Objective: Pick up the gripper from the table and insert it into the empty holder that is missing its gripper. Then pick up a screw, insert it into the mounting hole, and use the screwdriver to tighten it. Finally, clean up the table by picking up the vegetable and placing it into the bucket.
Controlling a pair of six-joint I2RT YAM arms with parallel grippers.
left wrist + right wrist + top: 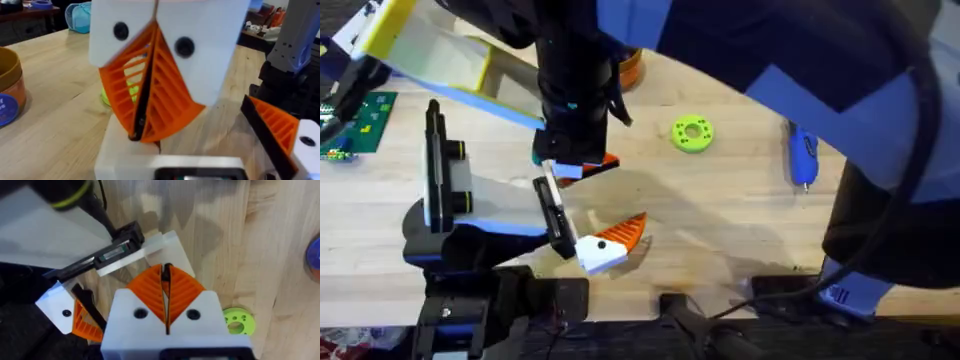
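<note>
Wooden desk (pixel 740 220): the orange-white gripper (pixel 615 243) sits on the holder (pixel 555 215) near the front edge. Blue screwdriver (pixel 802 155) lies toward the right edge. Left gripper (pixel 145 117) fingers pressed together; right gripper (pixel 166 300) fingers pressed together, left gripping nothing, right gripping a small black screw.

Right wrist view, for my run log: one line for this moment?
right gripper shut | tips near holder | screwdriver lying on table

Holder (pixel 556 215) left – ring (pixel 692 133) centre – screwdriver (pixel 803 156) right, well apart.
</note>
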